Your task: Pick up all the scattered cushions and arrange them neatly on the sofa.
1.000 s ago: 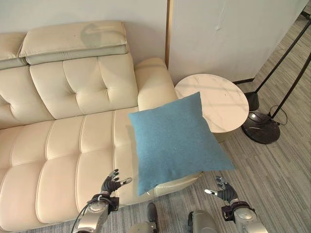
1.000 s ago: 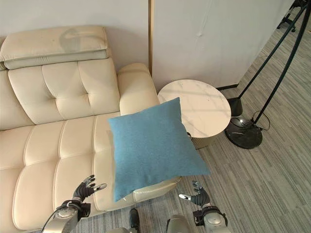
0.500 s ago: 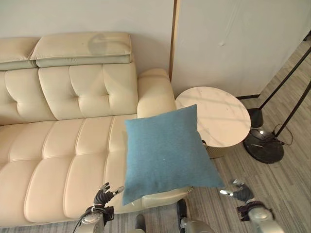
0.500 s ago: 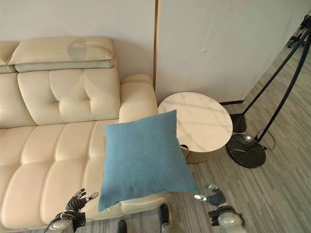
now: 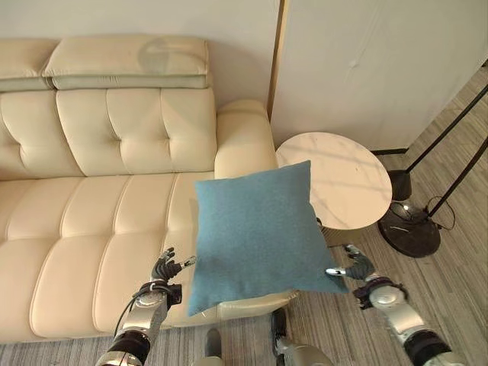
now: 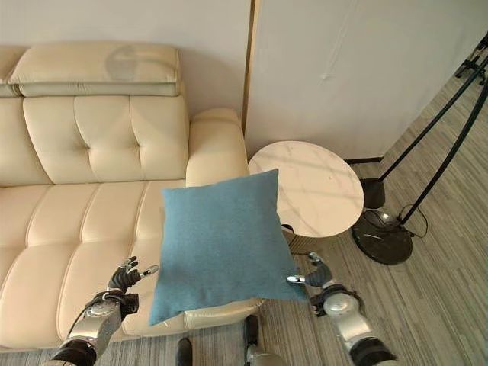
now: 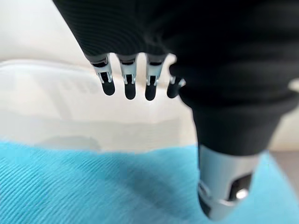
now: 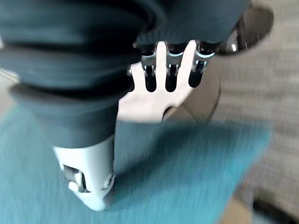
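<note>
A square blue cushion [image 5: 255, 229] lies tilted over the right front corner of the cream leather sofa [image 5: 91, 221], hanging past the seat's edge. My left hand [image 5: 164, 268] is open at the cushion's lower left edge, fingers straight and thumb reaching toward the cloth. My right hand [image 5: 357, 267] is open at the lower right corner, its thumb tip touching the cushion. In the left wrist view the left hand [image 7: 130, 84] holds straight fingers above the blue cushion [image 7: 93, 186]. In the right wrist view the right hand [image 8: 88, 177] has its thumb over the cushion [image 8: 187, 158].
A round white marble-topped side table [image 5: 343, 171] stands right of the sofa's armrest [image 5: 242, 137], partly behind the cushion. A floor lamp's dark round base [image 5: 410, 229] and slanted poles stand further right on grey striped carpet. A wall runs behind.
The camera has shifted. The right hand has risen and both hands have closed in on the cushion's two lower corners; the right thumb now touches the cloth. Both stay open.
</note>
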`<state>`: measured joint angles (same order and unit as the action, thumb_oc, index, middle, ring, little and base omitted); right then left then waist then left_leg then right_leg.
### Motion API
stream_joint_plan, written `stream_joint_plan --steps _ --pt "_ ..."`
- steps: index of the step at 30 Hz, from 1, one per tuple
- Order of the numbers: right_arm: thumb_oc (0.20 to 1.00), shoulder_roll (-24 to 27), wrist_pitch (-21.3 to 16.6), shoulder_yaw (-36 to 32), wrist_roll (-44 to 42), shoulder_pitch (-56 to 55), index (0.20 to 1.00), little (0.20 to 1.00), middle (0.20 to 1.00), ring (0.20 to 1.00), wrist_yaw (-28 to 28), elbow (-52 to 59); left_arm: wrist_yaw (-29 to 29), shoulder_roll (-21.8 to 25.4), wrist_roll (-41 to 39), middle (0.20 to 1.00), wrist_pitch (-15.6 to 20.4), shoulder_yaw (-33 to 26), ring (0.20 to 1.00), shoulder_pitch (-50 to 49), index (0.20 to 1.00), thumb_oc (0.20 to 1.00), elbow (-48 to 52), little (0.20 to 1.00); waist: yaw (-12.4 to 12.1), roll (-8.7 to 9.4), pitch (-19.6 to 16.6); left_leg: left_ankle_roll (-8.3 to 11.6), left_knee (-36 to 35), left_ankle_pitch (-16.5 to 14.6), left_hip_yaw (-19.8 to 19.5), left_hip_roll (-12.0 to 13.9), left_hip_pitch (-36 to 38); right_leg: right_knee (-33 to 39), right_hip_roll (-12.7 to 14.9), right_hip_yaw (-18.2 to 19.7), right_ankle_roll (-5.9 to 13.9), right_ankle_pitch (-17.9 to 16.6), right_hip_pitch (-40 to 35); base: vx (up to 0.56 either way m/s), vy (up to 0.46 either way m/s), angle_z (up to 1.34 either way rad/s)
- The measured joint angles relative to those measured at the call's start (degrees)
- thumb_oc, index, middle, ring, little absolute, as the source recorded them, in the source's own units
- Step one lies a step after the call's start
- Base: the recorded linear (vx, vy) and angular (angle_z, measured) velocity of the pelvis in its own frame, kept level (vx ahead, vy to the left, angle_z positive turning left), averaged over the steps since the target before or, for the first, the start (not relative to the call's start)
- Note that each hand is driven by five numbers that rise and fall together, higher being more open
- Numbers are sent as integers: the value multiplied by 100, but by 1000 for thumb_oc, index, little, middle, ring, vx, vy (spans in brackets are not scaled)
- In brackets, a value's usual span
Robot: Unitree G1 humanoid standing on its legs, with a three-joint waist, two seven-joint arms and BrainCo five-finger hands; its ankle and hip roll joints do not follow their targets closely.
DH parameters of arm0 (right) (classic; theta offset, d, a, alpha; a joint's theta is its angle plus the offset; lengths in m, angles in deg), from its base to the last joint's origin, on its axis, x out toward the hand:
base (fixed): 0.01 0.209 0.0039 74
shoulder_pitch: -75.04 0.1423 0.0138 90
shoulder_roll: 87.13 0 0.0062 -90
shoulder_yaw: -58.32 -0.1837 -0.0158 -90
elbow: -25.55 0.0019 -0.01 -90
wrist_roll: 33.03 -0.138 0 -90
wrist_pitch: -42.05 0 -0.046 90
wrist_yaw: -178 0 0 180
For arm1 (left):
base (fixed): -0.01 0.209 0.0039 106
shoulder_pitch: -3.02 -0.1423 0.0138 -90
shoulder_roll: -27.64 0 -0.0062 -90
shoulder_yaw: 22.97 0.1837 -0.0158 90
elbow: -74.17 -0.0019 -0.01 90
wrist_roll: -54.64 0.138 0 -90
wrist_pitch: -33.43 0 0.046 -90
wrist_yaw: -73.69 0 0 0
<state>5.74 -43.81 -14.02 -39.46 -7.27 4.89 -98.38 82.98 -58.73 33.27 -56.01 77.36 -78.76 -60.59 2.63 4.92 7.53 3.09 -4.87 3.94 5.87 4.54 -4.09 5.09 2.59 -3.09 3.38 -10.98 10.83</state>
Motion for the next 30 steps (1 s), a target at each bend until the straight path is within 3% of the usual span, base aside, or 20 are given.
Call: stream_joint_plan --steps 4,7,12,18,20,21,24,25,26,30 --pt "1000 -345 -11 223 -489 407 1000 1000 1000 1000 192 -178 60 -314 -7 1000 -3 269 1000 419 1000 1000 -285 1000 12 18 215 -17 32 87 41 -61 -400 -33 52 32 -124 -223 432 -140 25 -7" --pt "1000 -343 -10 554 -680 917 1000 1000 1000 1000 407 -179 174 -410 -232 1000 35 475 1000 965 1000 1000 -480 1000 15 54 532 -62 49 132 93 -111 -637 -34 86 89 -38 -245 684 -90 9 -6" --pt "1000 -174 -13 940 -832 1445 1000 1000 1000 1000 563 -135 373 -411 -482 1000 96 580 1000 1307 1000 1000 -468 1000 14 95 878 -19 46 168 91 -86 -729 -32 66 114 -27 -256 778 -41 -2 1" --pt "1000 94 -7 1123 -960 1433 1000 1000 1000 1000 567 322 426 -318 -735 1000 163 873 1000 1306 1000 1000 -246 1000 8 221 965 25 38 215 103 -88 -775 -33 68 125 -5 -273 831 0 0 0" --pt "1000 81 -11 1114 -1088 1415 1000 1000 1000 1000 565 345 409 -282 -762 570 170 996 570 1299 570 570 -212 570 7 260 989 21 38 231 111 -93 -764 -33 70 135 -4 -278 825 0 0 0" --pt "1000 62 -24 1115 -1256 1396 1000 1000 1000 1000 557 345 384 -277 -893 200 174 1017 200 1247 200 200 -75 200 3 273 1002 22 38 232 111 -95 -760 -33 71 135 -6 -280 820 0 0 0" --pt "1000 -2 -157 1122 -1838 1263 1000 1000 1000 1000 521 341 357 -266 -1266 200 249 1158 200 1159 200 200 207 200 -56 275 1092 26 37 239 112 -98 -663 -33 71 135 -20 -291 722 0 0 0" --pt "639 -16 -231 1123 -2067 1206 639 639 639 639 483 337 338 -262 -1458 200 274 1159 200 1142 200 200 218 200 -67 276 1104 22 36 233 113 -99 -643 -33 73 134 -22 -284 701 0 0 0" --pt "200 -32 -299 1123 -2279 1177 200 200 200 200 450 336 305 -255 -1665 200 290 1159 200 1124 200 200 270 200 -73 281 1114 22 36 233 113 -100 -642 -33 76 135 -22 -284 699 0 0 0" --pt "200 -280 -730 1122 -3376 1000 200 200 200 200 214 215 39 -254 -2603 200 475 1166 200 1037 200 200 328 200 -81 293 1143 22 36 234 112 -104 -632 -33 79 133 -22 -284 691 0 0 0"
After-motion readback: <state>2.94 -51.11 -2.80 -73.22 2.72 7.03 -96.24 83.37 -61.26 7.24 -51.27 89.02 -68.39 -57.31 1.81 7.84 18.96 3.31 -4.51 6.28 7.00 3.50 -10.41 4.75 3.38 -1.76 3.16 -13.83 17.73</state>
